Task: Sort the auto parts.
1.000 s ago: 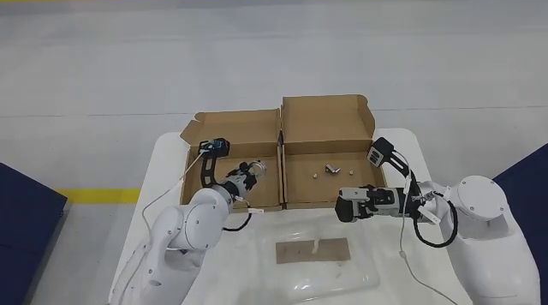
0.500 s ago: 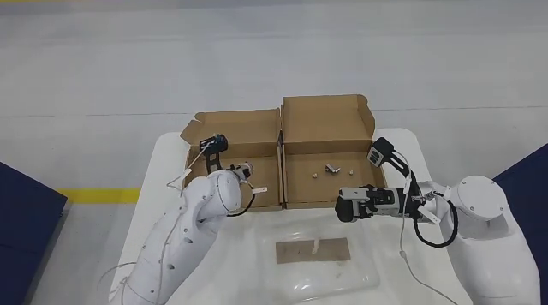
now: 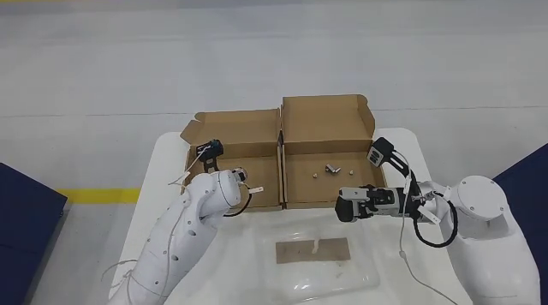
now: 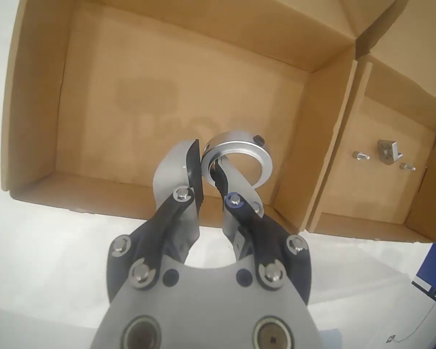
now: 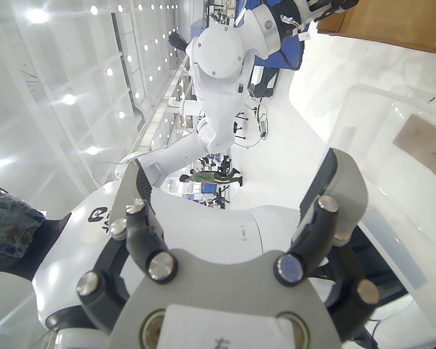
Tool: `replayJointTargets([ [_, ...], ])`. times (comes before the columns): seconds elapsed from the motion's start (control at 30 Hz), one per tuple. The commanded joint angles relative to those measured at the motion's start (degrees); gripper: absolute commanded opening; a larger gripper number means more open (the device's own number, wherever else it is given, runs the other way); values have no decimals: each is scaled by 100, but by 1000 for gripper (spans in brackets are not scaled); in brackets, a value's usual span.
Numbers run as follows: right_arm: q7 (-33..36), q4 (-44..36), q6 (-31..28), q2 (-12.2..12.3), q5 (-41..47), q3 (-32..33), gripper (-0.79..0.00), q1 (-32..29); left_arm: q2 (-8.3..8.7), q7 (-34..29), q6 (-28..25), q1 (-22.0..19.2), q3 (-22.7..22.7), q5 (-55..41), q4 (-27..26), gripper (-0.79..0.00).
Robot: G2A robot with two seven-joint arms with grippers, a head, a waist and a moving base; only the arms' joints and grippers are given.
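My left gripper (image 4: 207,163) is shut on a silver ring collar (image 4: 239,147), one finger through its hole and one outside its rim. It hangs over the near side of the left cardboard box (image 4: 130,74), whose floor is bare. In the top view this gripper (image 3: 239,173) sits above the left box (image 3: 231,129). The right box (image 3: 342,183) holds a small metal bracket (image 4: 387,150) and two small bolts (image 4: 359,155). At the front edge of that box, my right gripper (image 3: 341,205) stands open with nothing between its fingers (image 5: 327,176).
A clear plastic tray (image 3: 321,272) with a brown card (image 3: 312,251) lies on the white table in front of the boxes. The two boxes stand side by side with their lids folded back. Blue barriers flank the table.
My left arm has swung round, carrying the ring collar from the right part of the left box toward its middle. The right arm has kept still.
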Motion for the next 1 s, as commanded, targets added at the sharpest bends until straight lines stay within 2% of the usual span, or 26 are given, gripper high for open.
replayJointTargets([
  [0.0, 0, 0, 0, 0, 0, 0, 0, 0, -42, -93, 43, -168, 14, -131, 269, -785],
  [0.2, 0, 0, 0, 0, 0, 0, 0, 0, -240, -129, 6, -819, 303, -392, 1293, -785],
  [0.6, 0, 0, 0, 0, 0, 0, 0, 0, -865, 44, 179, -1936, 1047, -1088, 3427, -785],
  [0.87, 0, 0, 0, 0, 0, 0, 0, 0, -865, 44, 179, -1936, 1047, -1088, 3427, -785],
  [0.97, 0, 0, 0, 0, 0, 0, 0, 0, -852, 184, 25, -1865, 928, -1203, 3499, -785],
])
